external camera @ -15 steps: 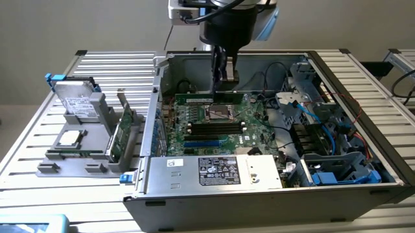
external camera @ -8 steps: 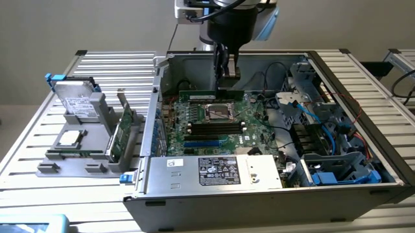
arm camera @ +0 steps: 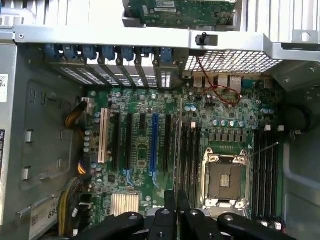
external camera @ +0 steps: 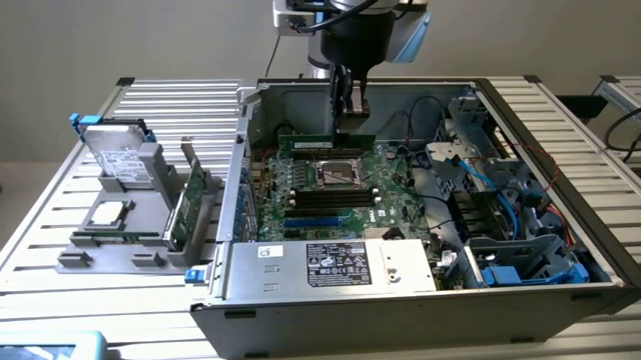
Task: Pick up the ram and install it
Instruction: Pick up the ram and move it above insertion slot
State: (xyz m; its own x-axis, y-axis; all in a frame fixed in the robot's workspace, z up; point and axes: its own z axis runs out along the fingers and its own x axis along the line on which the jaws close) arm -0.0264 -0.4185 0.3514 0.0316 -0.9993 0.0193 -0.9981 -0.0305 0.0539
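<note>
The ram [external camera: 311, 140] is a thin green stick hanging level over the motherboard [external camera: 300, 180], just beyond the empty CPU socket [external camera: 338, 172] inside the open computer case [external camera: 401, 315]. My gripper [external camera: 350, 129] comes down from above and is shut on the stick's top edge near the middle. In the wrist view the ram [arm camera: 179, 140] shows edge-on as a thin line running out from my gripper [arm camera: 176, 201], beside the black memory slots [arm camera: 191, 155] next to the CPU socket [arm camera: 225, 180]. I cannot tell whether the stick touches a slot.
More black memory slots [external camera: 331, 196] and a blue expansion slot lie nearer the power supply [external camera: 335, 264]. Blue cables and drive cages [external camera: 501, 202] crowd the exterior view's right. A grey fixture [external camera: 110, 255] outside the case holds a hard drive [external camera: 120, 161] and an upright expansion card [external camera: 191, 201].
</note>
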